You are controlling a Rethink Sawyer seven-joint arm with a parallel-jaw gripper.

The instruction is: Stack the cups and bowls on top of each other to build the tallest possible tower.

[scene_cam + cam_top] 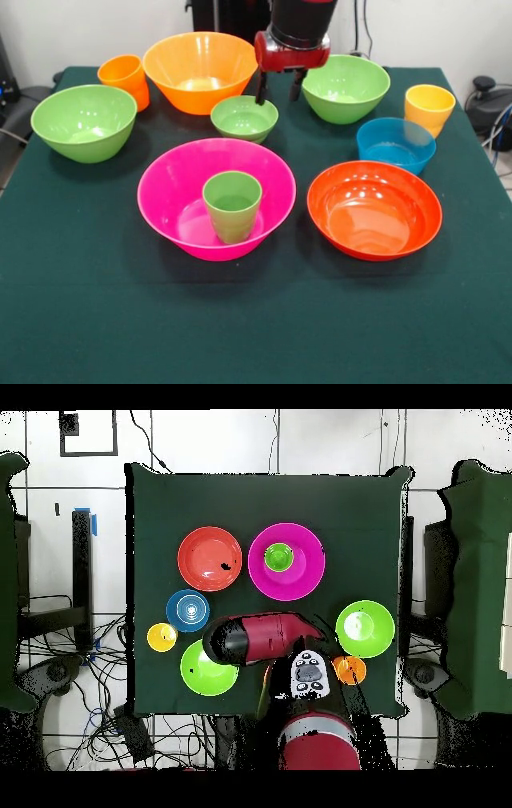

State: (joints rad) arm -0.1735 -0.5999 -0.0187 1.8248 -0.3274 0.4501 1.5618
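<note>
Front view. Nearest: pink bowl (pixel 182 188) on the green table (pixel 96 320), with the green cup (pixel 232 206) standing upright inside it, left of centre (the only nested pair on show). Red-orange bowl (pixel 374 209) just right of it, apart. Blue bowl (pixel 396 143) behind the red-orange one; yellow cup (pixel 429 108) behind and right of the blue bowl, upright. Small green bowl (pixel 244 118) behind the pink bowl. Light green bowl (pixel 83 122) at far left. Orange cup (pixel 125 79) at back left, tilted, just beside the large orange bowl (pixel 200 70), which holds the back centre. Second light green bowl (pixel 346 87) at back right. Red and black arm (pixel 296 32) comes down between the orange bowl and that second light green bowl; tool (pixel 278 86) released, its two dark fingers (pixel 261 86) spread and empty, hanging well above the table by the right edge of the small green bowl.

Overhead view. Pink bowl (pixel 302 570) with green cup (pixel 278 558) inside, at upper centre. Red-orange bowl (pixel 209 558) to its left. Blue bowl (pixel 187 608) and yellow cup (pixel 162 637) below that. One light green bowl (pixel 364 628) at right, orange cup (pixel 350 670) below it. Other light green bowl (pixel 205 672) at lower left, partly under the arm (pixel 262 636). Arm hides the orange bowl, the small green bowl and the tool.
</note>
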